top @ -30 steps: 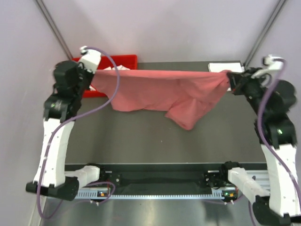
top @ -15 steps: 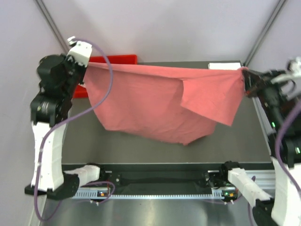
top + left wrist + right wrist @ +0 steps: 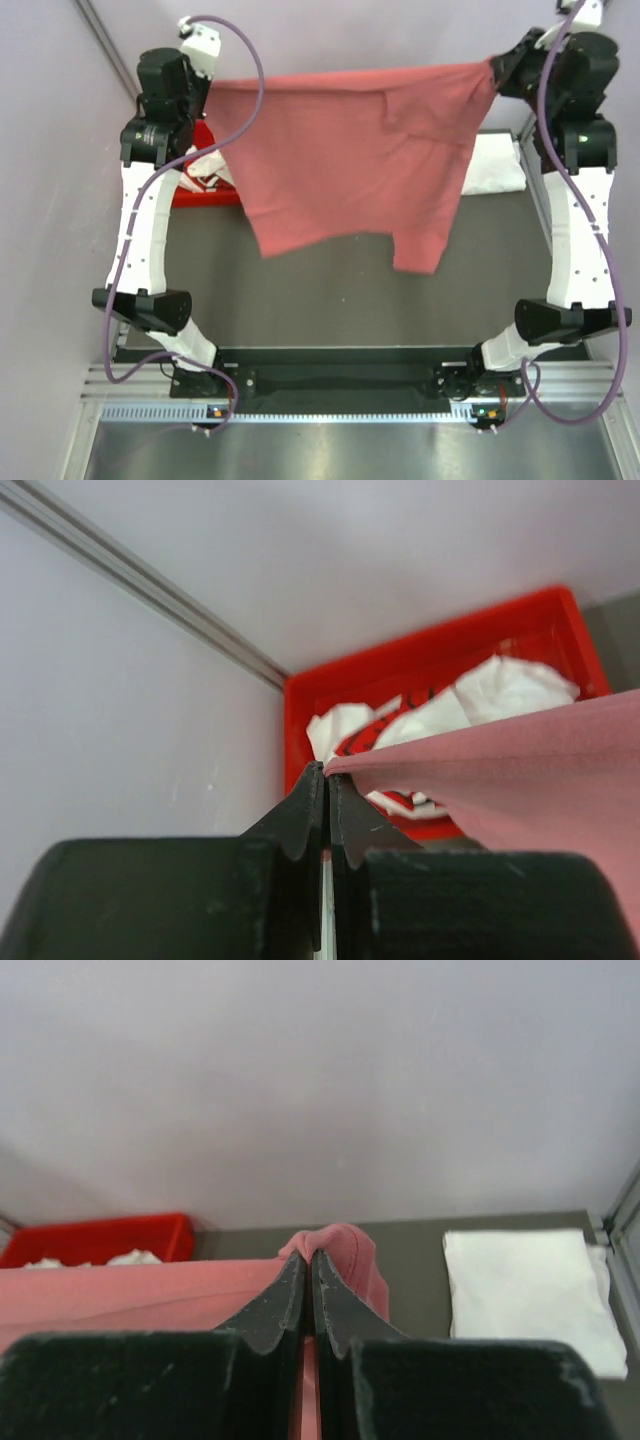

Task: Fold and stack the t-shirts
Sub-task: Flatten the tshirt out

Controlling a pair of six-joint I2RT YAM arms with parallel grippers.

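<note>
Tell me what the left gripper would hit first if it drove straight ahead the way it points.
Probably the white back wall above the red bin, straight beyond the tips of the left gripper in its wrist view, though depth is unclear. It is shut on the pink t-shirt.

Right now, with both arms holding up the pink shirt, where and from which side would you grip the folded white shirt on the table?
Its near edge, pinched from above, seems best. The folded white shirt lies flat as a rectangle at the far right; its right side runs close to the frame rail and the pink shirt hangs to its left, leaving the near edge freest.
</note>
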